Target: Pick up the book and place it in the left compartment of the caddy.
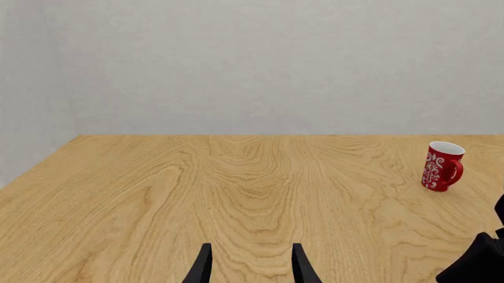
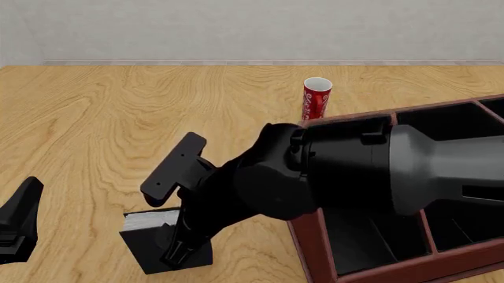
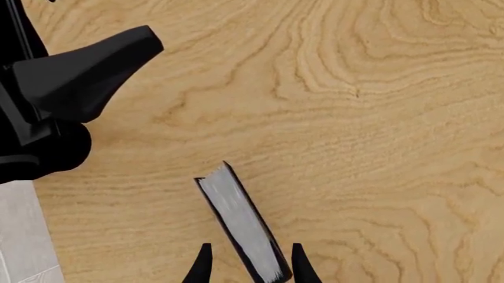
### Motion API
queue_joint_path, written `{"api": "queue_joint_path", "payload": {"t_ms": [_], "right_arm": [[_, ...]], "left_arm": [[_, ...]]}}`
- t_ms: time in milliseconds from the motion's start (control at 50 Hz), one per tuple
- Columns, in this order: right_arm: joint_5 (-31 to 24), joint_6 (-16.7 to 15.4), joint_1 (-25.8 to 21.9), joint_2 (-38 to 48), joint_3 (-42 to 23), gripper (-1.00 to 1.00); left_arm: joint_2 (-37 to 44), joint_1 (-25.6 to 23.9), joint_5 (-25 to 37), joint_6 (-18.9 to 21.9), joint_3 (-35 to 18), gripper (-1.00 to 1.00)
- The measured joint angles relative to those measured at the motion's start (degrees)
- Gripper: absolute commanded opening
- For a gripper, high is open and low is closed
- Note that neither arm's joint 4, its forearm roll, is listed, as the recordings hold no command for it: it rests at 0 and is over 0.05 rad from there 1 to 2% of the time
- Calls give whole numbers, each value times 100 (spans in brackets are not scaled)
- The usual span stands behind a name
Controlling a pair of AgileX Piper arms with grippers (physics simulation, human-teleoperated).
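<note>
Caddy (image 2: 315, 247): reddish-brown, sloped sides, black inside, at the right of the counter (image 2: 102, 112) in the front view. The right arm crosses over it and hides much of it. Left compartment (image 2: 358, 239): what shows past the arm is bare black lining. The other bays are partly hidden.

Red-and-white cup (image 2: 317, 98): upright behind the caddy, near its far left corner.

Book (image 2: 150, 233): standing on the counter just left of the caddy, outside it, grey-white page edge up.

Right hand (image 3: 249, 265): reached down across the caddy to the book, fingers apart, one on each side of it; cannot tell whether they touch the covers.

Left hand (image 1: 249, 266): low at the counter's near left, well apart from the book, fingers apart with nothing between them.
</note>
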State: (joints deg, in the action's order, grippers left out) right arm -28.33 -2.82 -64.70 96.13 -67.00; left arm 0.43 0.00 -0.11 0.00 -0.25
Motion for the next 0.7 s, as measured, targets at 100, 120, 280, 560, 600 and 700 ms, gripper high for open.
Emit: {"api": "queue_joint_path", "payload": {"t_ms": [100,120,280,560,600,700], "right_arm": [[22,14,2,-1,24,100],[28,16,3,-1,30,100],[84,43,8,-1,90,100],[159,73,46,0,165,100],[174,81,50,0,179,100],[211,99,61,4,207,100]], "left_arm": [[0,0,0,0,0,100],[0,0,0,0,0,100],[0,0,0,0,0,100],[0,0,0,0,0,100],[0,0,0,0,0,100],[0,0,0,0,0,100]]}}
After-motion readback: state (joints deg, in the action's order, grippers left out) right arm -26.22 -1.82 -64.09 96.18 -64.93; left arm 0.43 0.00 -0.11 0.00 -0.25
